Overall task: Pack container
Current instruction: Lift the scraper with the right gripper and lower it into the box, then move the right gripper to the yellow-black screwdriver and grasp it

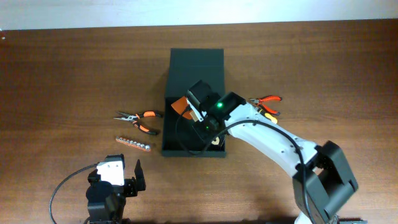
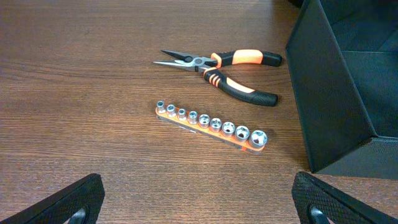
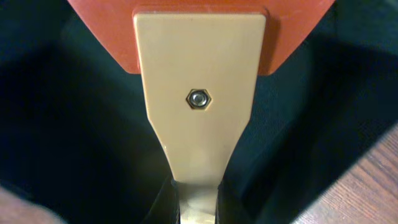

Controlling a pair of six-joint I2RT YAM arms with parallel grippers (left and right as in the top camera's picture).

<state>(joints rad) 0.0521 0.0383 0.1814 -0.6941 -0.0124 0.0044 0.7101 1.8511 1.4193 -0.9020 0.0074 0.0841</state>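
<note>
Our right gripper (image 3: 198, 202) clamps the scraper (image 3: 199, 93) by its handle, blade inside the container (image 1: 176, 134) at mid-table. We should lower it flat onto the floor, then release. Our left gripper (image 2: 198, 202) gapes wide by the near edge.

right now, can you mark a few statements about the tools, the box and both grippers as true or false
1. The right gripper grips a scraper over the open container. True.
2. The socket rail lies in the container. False: it lies on the table, left of the container.
3. The left gripper is shut on the needle-nose pliers. False: it is open and empty, and those pliers lie on the table beside the socket rail.
4. A second pair of pliers lies on the table right of the container. True.
</note>
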